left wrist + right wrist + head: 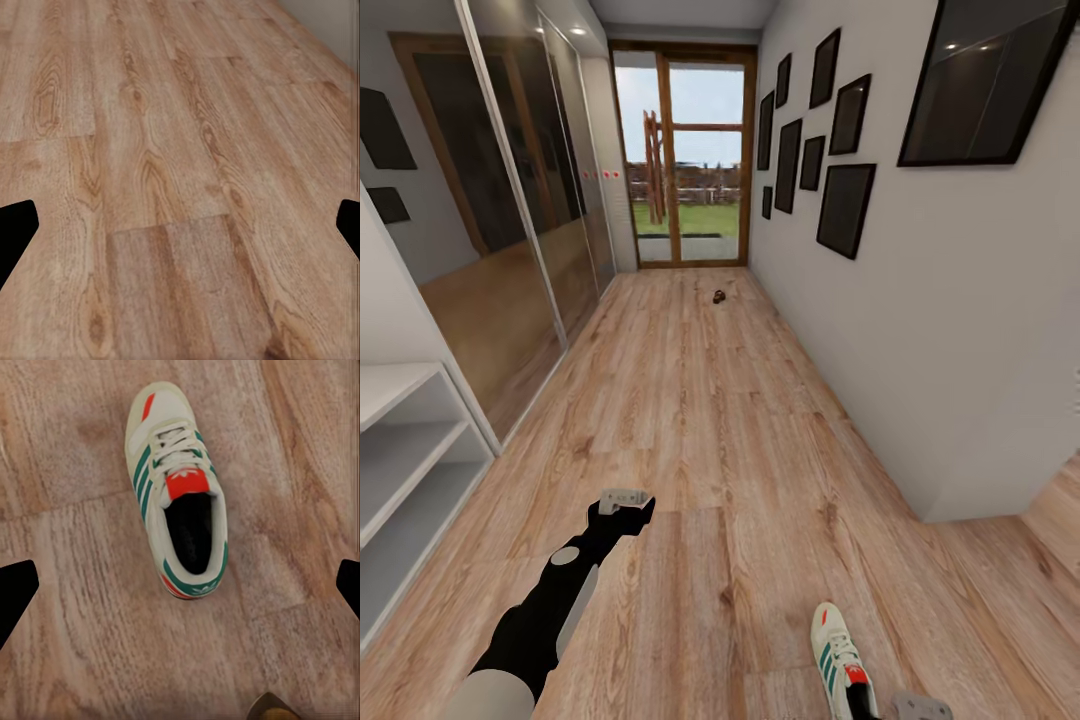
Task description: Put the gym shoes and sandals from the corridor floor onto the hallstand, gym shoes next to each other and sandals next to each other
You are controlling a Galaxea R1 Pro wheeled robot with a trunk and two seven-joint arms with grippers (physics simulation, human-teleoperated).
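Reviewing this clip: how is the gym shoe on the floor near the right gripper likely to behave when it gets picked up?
The gym shoe lies upright on its flat sole on the corridor floor, so it probably won't roll. Its open collar and laced upper look soft, so a pinch there would likely give. Lifted by the heel alone, the toe may sag and swing.

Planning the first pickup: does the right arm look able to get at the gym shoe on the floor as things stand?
Probably yes. The right gripper hangs open above the gym shoe, which sits upright on bare corridor floor with nothing lying on or against it.
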